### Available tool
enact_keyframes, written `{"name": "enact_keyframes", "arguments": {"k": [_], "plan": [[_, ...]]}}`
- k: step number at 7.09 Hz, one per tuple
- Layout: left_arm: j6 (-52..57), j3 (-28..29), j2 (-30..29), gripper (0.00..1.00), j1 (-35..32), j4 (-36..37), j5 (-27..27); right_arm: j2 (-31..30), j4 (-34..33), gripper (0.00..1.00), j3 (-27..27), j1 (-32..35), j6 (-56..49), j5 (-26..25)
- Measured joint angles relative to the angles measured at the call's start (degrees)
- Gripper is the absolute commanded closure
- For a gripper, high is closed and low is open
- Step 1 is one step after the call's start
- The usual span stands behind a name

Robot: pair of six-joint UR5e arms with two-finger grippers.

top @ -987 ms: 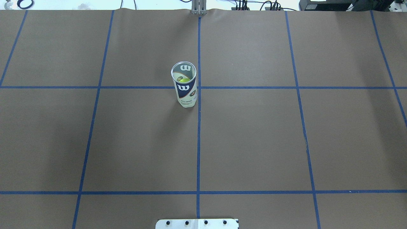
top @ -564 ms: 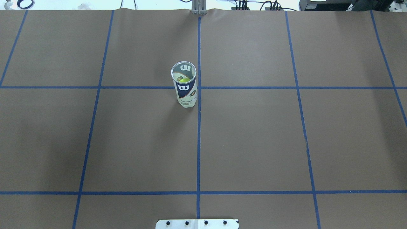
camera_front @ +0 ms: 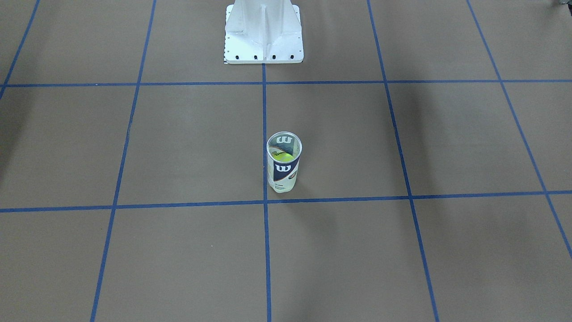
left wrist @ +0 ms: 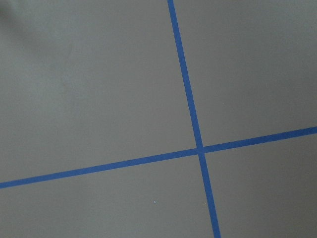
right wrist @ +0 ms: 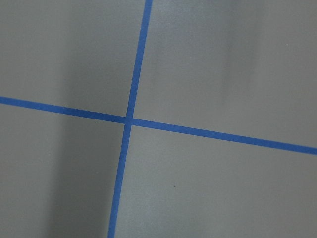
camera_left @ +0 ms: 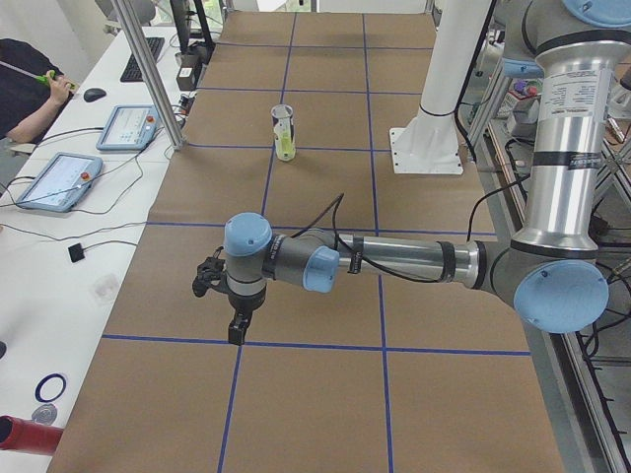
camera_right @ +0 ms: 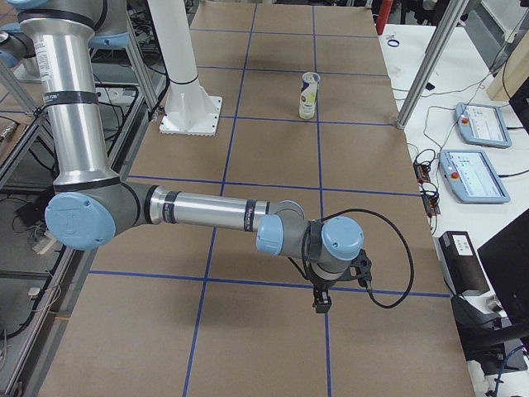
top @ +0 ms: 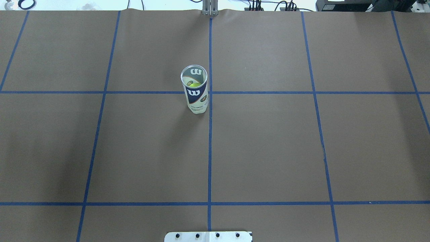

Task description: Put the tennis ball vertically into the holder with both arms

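Left tool (camera_left: 237, 333) and right tool (camera_right: 319, 303) hanging over worktop (camera_left: 296, 414), well apart from holder (top: 195, 90) — open or closed, cannot tell. Holder upright near worktop centre, tennis ball (top: 193, 84) low inside. Likely light, thin-walled, slick, tippy — best taken around mid-label, gentle squeeze.

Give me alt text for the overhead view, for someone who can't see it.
A clear holder stands upright on a brown-paper table, its top open and a yellow-green ball visible inside. It sits just left of the centre blue tape line. A white base plate shows at the bottom edge.
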Motion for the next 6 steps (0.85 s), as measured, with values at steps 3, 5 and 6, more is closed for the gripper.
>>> {"name": "enact_keyframes", "arguments": {"k": [3,5,6], "plan": [[0.21,-8.75,2.52,0.01,-0.15,9.63,-2.10,-0.84,0.01,0.01,0.21,-0.04,0.92,2.38],[0.38,-10.17,3.10,0.01,-0.23,11.35,-1.85,-2.17,0.07,0.01,0.22,-0.03,0.75,2.42],[0.43,-10.29,3.16,0.01,-0.26,11.53,-1.76,-3.10,0.09,0.01,0.84,-0.02,1.39,2.31]]}}
